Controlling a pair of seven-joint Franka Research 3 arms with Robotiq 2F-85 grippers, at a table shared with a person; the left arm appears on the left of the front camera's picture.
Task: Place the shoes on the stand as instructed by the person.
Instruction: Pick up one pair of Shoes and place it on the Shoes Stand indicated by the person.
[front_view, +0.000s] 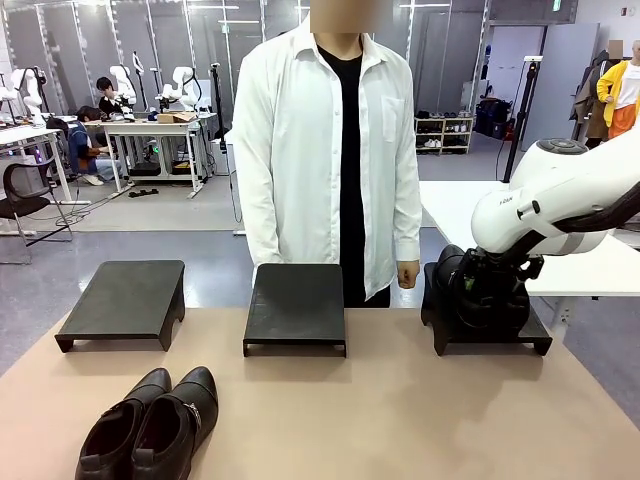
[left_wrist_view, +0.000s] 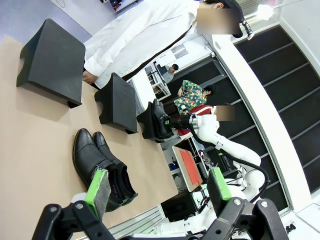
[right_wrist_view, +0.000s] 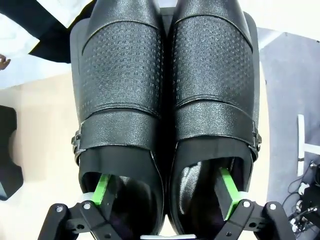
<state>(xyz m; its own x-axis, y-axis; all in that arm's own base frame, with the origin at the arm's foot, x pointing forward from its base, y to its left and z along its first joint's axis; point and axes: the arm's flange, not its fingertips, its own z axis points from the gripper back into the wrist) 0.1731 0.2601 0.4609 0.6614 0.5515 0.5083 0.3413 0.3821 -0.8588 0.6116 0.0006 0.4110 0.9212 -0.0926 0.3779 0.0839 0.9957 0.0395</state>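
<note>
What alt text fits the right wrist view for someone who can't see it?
A pair of black shoes sits side by side on a black stand, seen from behind the heels. The right arm's jaws stand open, one green pad inside each shoe's opening. The person's white shirt shows at the upper left.

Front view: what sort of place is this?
Likely a robotics lab: a white robot arm reaches over the table, and workbenches and a shelf rack stand in the hall behind.
</note>
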